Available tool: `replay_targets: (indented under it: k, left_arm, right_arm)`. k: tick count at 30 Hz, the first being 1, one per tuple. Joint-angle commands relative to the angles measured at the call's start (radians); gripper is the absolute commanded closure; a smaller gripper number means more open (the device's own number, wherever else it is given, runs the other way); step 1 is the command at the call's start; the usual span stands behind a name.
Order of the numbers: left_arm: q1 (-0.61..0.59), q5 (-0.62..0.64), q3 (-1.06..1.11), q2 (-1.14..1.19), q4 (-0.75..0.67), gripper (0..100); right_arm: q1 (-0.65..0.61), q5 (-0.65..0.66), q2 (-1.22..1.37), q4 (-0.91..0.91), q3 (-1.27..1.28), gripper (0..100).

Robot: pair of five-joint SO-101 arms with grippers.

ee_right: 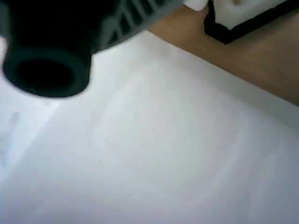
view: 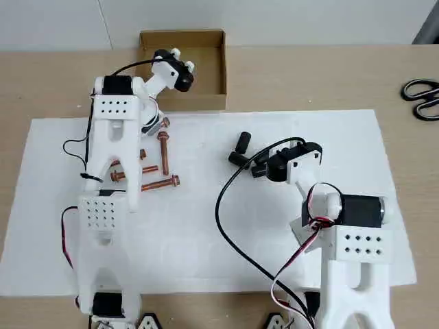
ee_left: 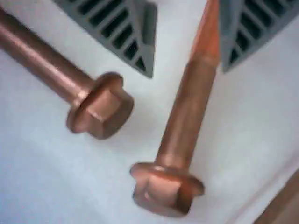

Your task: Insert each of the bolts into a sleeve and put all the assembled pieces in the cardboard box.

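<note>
Clearly two bolts (ee_left: 98, 105) under left hand (ee_left: 187, 65) (jaws spread); several black sleeves (view: 243, 142).

The left arm stretches toward the upper left of the high view, left gripper (view: 155, 125) lowered, fingers (ee_left: 126, 32) apart. The right arm bends leftward, right gripper (view: 256, 167) at centre.

Black sleeve (ee_right: 46, 70): tubular, open bore facing the camera, lying against a ribbed grey face of the jaws.
White sheet (ee_right: 154, 149): plain, spread over the desk (ee_right: 261, 63).
Desk: bare wood beyond the sheet's edge.
White-and-black block (ee_right: 243, 16): on the bare wood, near that edge.
</note>
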Motion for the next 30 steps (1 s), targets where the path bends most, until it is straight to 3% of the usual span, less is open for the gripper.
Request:
replay_targets:
  k: [1, 20, 30]
  left_arm:
    - [0.012, -0.003, -0.073, 0.014, 0.0, 91]
    - [0.017, -0.005, -0.352, 0.282, 0.0, 91]
    - [0.083, -0.005, -0.363, 0.285, 0.006, 91]
  right_arm:
    - [0.012, 0.008, -0.021, -0.015, -0.005, 99.1]
    - [0.012, 0.008, -0.019, -0.005, -0.005, 99.1]
    - [0.012, 0.008, -0.019, -0.005, -0.005, 99.1]
